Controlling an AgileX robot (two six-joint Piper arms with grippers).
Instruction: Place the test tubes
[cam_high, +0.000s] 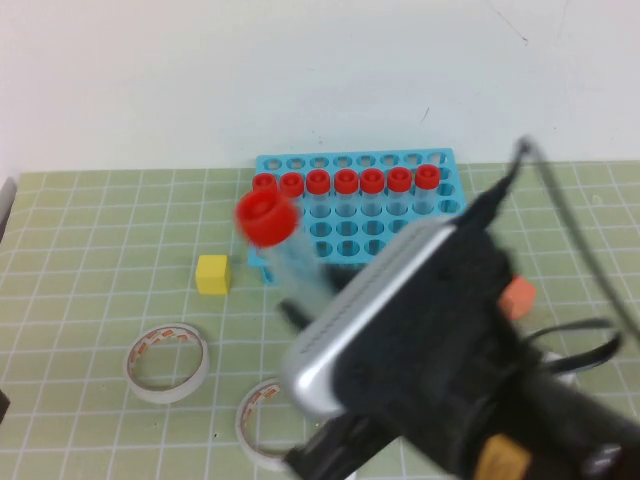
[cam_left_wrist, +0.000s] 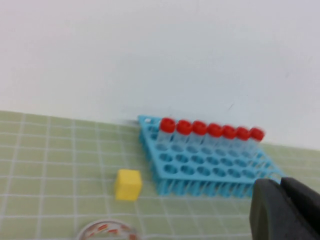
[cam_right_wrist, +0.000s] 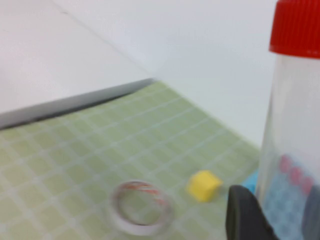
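So the blue rack (cam_high: 452, 160) already has seven red-capped tubes (cam_high: 345, 182) standing in one row near its back edge, and number eight is in the air. The right gripper (cam_right_wrist: 280, 215) is clamped around the clear body of a test tube (cam_high: 275, 235). Its red cap sticks out past the fingertips, and the tube is tilted rather than upright. It's hanging just short of the rack's near corner, not over a hole yet as far as I can see. My read: most of the job is done, but this one has to be straightened, lined up over a free hole and lowered in. Plenty of empty holes in the rows closest to the gripper.

The left gripper (cam_left_wrist: 281, 195) sits well back from the rack with its fingers pressed together, holding nothing. A yellow cube (cam_high: 212, 273) and a tape roll (cam_high: 167, 362) lie off to the side of the carried tube, out of the way.
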